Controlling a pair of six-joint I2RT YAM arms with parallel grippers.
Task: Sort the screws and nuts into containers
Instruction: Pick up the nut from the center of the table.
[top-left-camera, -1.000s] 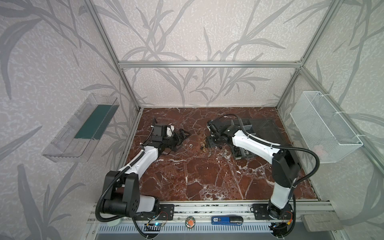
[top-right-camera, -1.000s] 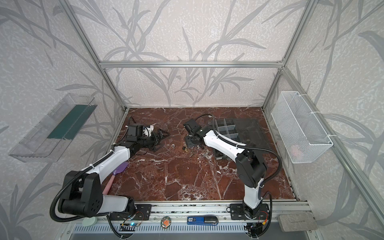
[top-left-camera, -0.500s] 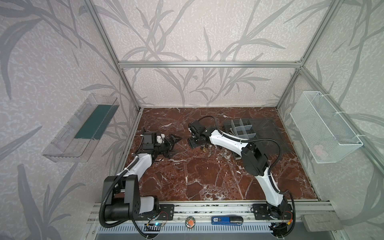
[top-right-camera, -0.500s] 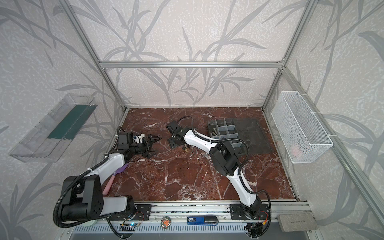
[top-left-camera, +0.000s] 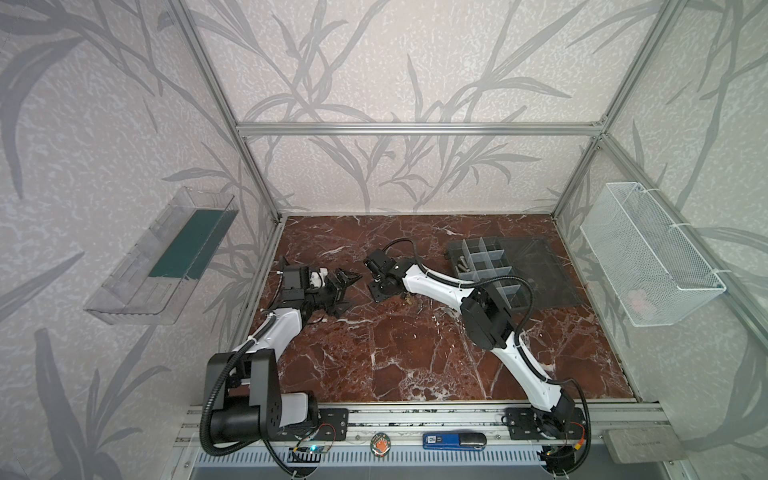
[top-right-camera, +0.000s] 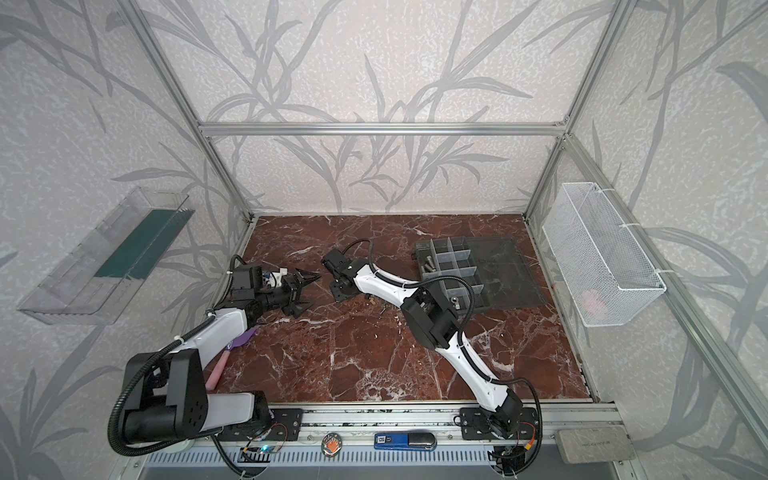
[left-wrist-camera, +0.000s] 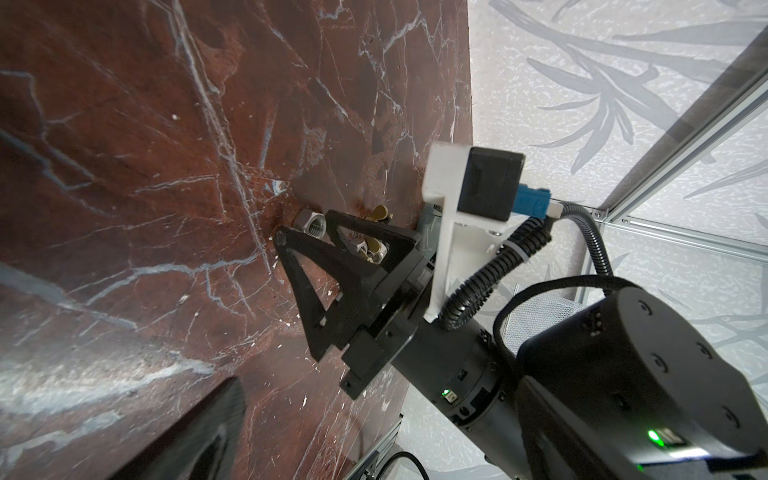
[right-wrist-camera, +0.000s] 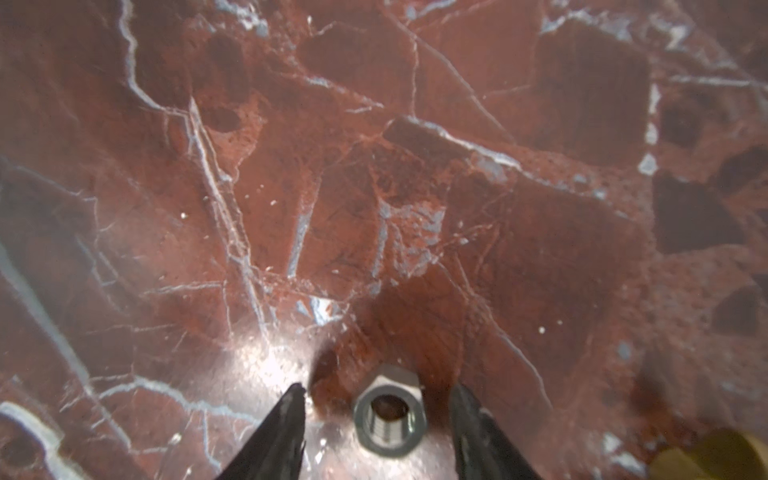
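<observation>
Hex nut (right-wrist-camera: 388, 415) flat on marble table (right-wrist-camera: 415, 166), 10 o'clock of centre, between right gripper (right-wrist-camera: 376, 390) fingers, apart, gaps both sides. Left gripper (top-left-camera: 349, 291) spread wide, 9 o'clock. Organizer box (top-left-camera: 454, 250) at 2 o'clock.

We find the organizer box (top-left-camera: 454, 249) on the table (top-left-camera: 415, 353), at its far right. Left of it, a nut (right-wrist-camera: 388, 415) lies on the table between the fingertips of the right gripper (right-wrist-camera: 377, 390), with the left gripper (top-left-camera: 348, 291) farther left.

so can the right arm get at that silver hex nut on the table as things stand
Probably yes: the right end effector straddles the hex nut, a finger on each side, not touching, nothing between them. A brass piece lies clear to one side.
</observation>
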